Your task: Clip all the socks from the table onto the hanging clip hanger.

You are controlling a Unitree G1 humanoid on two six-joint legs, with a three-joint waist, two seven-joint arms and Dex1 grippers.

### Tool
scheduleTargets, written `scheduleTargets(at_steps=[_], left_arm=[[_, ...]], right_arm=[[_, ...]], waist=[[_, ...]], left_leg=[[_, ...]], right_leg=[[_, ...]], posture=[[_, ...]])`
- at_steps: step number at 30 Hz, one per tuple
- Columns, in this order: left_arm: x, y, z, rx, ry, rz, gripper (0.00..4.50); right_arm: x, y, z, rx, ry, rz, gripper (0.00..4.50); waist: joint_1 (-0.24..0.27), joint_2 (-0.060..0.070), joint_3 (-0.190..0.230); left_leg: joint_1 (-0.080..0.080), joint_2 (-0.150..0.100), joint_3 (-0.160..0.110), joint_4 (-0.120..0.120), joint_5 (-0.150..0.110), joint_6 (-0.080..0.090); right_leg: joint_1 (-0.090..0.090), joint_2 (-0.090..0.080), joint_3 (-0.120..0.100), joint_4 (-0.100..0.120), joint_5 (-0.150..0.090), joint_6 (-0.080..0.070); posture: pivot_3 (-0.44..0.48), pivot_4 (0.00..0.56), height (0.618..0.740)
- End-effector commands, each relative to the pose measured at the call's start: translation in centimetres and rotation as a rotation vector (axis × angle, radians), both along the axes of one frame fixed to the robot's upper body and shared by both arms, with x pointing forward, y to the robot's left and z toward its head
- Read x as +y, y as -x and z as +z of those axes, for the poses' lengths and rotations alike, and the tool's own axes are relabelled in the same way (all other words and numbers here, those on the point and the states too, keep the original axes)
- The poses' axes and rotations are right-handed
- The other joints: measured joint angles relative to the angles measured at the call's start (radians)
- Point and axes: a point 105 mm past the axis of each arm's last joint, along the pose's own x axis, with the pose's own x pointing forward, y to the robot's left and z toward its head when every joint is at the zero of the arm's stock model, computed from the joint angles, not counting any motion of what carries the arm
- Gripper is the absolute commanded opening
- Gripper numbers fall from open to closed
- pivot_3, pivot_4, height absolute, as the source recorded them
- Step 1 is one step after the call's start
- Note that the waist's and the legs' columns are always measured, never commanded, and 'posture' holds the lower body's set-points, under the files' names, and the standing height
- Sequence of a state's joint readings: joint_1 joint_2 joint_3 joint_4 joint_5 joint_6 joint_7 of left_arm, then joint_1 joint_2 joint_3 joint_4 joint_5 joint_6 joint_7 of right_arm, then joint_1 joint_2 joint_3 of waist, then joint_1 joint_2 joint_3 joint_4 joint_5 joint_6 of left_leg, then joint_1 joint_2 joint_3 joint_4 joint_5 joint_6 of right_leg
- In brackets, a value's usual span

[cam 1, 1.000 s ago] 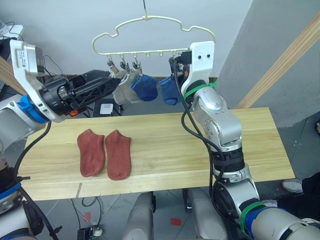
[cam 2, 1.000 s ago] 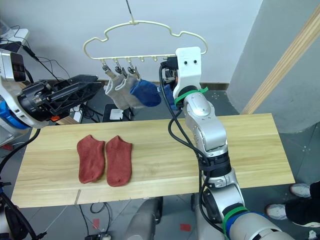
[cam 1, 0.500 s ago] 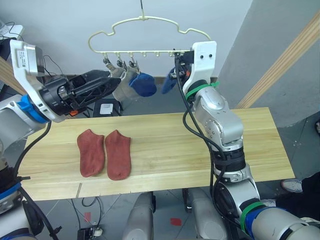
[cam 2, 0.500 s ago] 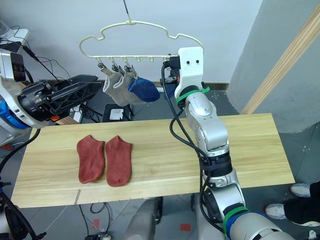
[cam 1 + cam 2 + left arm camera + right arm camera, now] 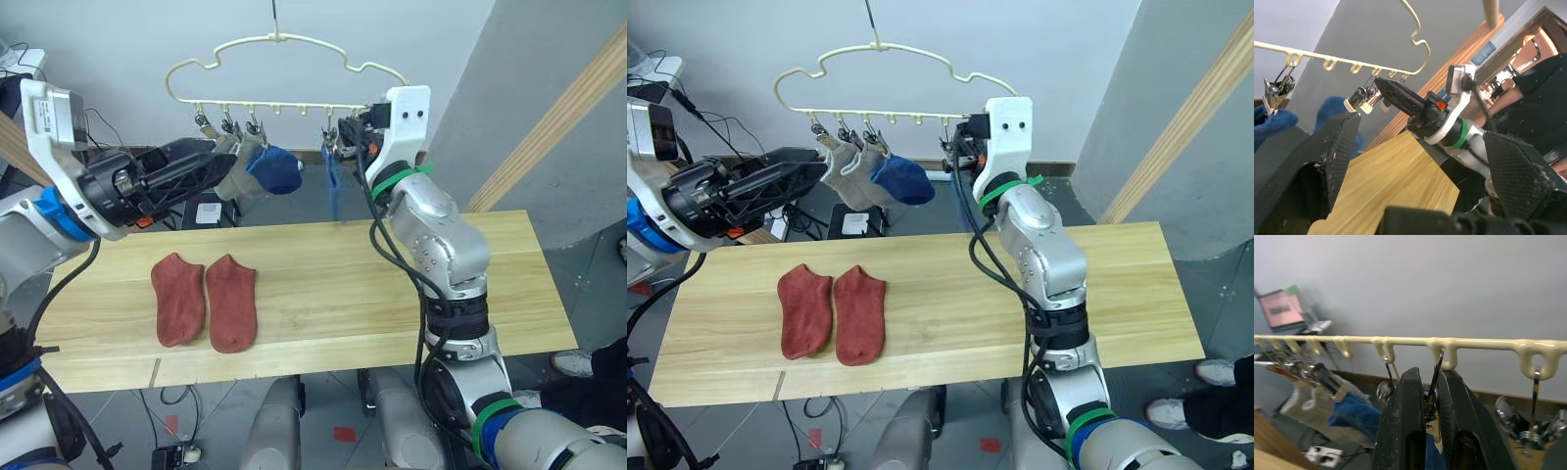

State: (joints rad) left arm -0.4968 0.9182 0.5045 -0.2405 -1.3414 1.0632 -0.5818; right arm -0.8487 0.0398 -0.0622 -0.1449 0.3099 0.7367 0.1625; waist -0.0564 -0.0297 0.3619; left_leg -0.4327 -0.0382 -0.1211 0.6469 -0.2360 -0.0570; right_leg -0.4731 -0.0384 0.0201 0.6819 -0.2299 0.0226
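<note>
The pale-yellow clip hanger [image 5: 294,40] hangs above the far edge of the table [image 5: 323,294]. Two light grey socks [image 5: 233,168] and a blue sock [image 5: 275,171] hang from its left clips. My right gripper [image 5: 1430,374] is up at the clip row, shut on a metal clip [image 5: 1432,423], with a second blue sock [image 5: 333,191] hanging straight down beneath it. My left gripper [image 5: 214,155] stands open beside the grey socks, holding nothing. Two rust-red socks [image 5: 178,299] [image 5: 231,302] lie flat side by side on the table's left half.
A slanted wooden beam [image 5: 558,127] leans at the right behind the table. Cables and equipment [image 5: 201,211] sit on the floor behind the table at the left. A person's shoe [image 5: 570,363] shows past the table's right front corner.
The hanger has swung to the left and a little up. My right gripper turned a little and closed, and the second blue sock now hangs straight down instead of bunched. My left arm has not moved.
</note>
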Motion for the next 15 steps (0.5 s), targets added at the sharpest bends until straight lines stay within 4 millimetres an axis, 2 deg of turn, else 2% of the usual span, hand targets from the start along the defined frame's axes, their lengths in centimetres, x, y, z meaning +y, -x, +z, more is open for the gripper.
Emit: scheduleTargets(at_steps=[1, 5, 9, 12, 15], left_arm=[[-0.2, 0.6, -0.2, -0.010, -0.050, -0.007, 4.50], [-0.1, 0.7, -1.3, 0.024, -0.062, -0.011, 4.50], [0.6, 0.4, -4.8, 0.136, -0.148, 0.051, 4.50], [2.2, -0.2, -7.6, 0.165, -0.206, 0.179, 4.50], [3.2, -0.3, -9.5, 0.152, -0.243, 0.266, 4.50]], right_arm=[[-0.4, 1.5, 1.8, -0.045, -0.037, 0.120, 0.34], [-1.5, 1.7, 1.4, 0.016, -0.038, 0.216, 0.34], [-2.3, 2.4, 1.3, 0.136, -0.095, 0.400, 0.34], [-2.9, 2.4, 1.4, 0.168, -0.095, 0.448, 0.34], [-3.1, 2.2, 1.4, 0.169, -0.065, 0.454, 0.34]], waist=[[0.000, 0.000, 0.000], [-0.002, 0.000, 0.000], [-0.002, 0.000, 0.000], [-0.003, 0.000, 0.000], [-0.001, 0.000, 0.000]], left_leg=[[0.000, 0.000, 0.000, 0.000, 0.000, 0.000], [0.000, 0.000, 0.000, 0.000, 0.000, 0.000], [0.000, 0.000, 0.000, 0.000, 0.000, 0.000], [0.000, 0.000, 0.001, 0.000, 0.000, 0.001], [0.000, 0.001, 0.001, -0.001, -0.002, 0.004]], right_leg=[[0.000, 0.000, 0.000, 0.000, 0.000, 0.000], [0.000, 0.000, 0.000, 0.000, 0.000, 0.000], [0.000, 0.000, 0.000, 0.000, 0.000, 0.000], [0.000, 0.000, 0.000, 0.000, 0.000, -0.001], [0.000, 0.000, 0.000, 0.000, 0.000, -0.001]], posture=[[0.027, 0.362, 0.740], [0.023, 0.363, 0.740], [0.021, 0.358, 0.740], [0.023, 0.361, 0.740], [0.022, 0.361, 0.740]])
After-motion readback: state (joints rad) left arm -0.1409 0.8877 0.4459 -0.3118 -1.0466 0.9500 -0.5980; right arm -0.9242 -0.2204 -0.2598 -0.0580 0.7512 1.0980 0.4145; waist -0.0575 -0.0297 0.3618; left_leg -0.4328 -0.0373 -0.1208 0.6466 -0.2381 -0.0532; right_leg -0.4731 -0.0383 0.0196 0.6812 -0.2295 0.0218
